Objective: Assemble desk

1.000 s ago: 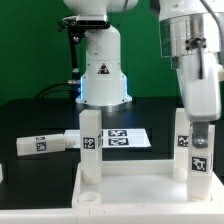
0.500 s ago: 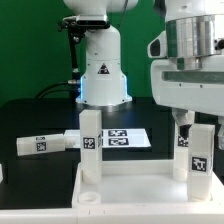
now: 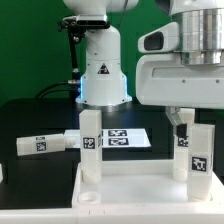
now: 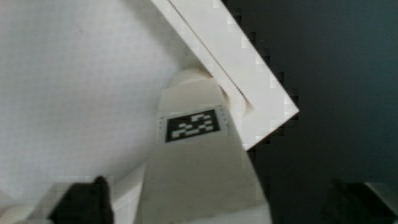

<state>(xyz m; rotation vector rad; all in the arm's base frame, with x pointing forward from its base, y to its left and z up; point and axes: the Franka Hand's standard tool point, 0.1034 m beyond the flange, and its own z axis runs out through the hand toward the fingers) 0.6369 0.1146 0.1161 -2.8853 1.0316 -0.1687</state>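
Above the near corner on the exterior view's right, the two-finger gripper [image 4: 210,200] has its dark fingertips [image 4: 82,198] spread apart on either side of an upright short square white leg [image 3: 199,153] with a black-and-white tag, not touching it; that leg stands in the large white rimmed rectangular tabletop [image 3: 130,192]. A second upright leg [image 3: 90,143] stands at the exterior view's left corner; a third leg [image 3: 45,143] lies flat on the black table [image 3: 30,118], beside the marker board [image 3: 125,138].
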